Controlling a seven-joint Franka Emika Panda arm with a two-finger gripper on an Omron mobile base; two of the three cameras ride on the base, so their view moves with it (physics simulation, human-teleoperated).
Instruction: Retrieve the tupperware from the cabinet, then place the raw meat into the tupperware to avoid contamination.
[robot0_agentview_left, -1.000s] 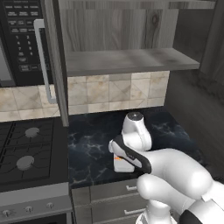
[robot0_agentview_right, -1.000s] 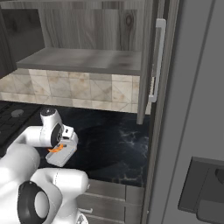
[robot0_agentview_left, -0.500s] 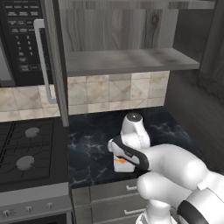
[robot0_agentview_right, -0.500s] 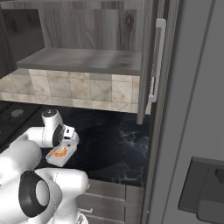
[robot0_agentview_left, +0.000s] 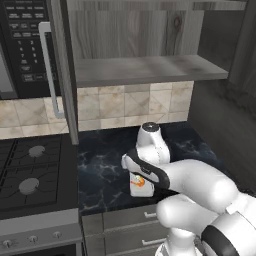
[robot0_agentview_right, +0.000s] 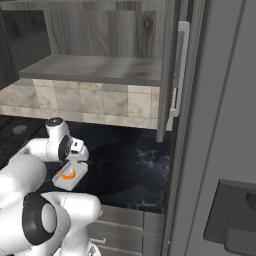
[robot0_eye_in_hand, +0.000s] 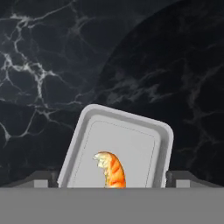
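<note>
Raw meat (robot0_eye_in_hand: 112, 170) in tupperware (robot0_eye_in_hand: 127, 127), fingers (robot0_eye_in_hand: 43, 178) wide apart.

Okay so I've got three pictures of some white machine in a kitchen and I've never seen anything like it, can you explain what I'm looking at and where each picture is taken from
This is a rendered kitchen with a white robot arm on a drivable base. Two pictures come from cameras on the base, behind the arm to its left and right. The third comes from a camera on the hand, looking down along the gripper.

On the dark marble counter lies a shallow whitish tupperware, and the orange raw meat lies inside it. The gripper hangs right above the container; its fingertips sit apart on either side and hold nothing. Above, the cabinet stands open, its shelf bare.
</note>
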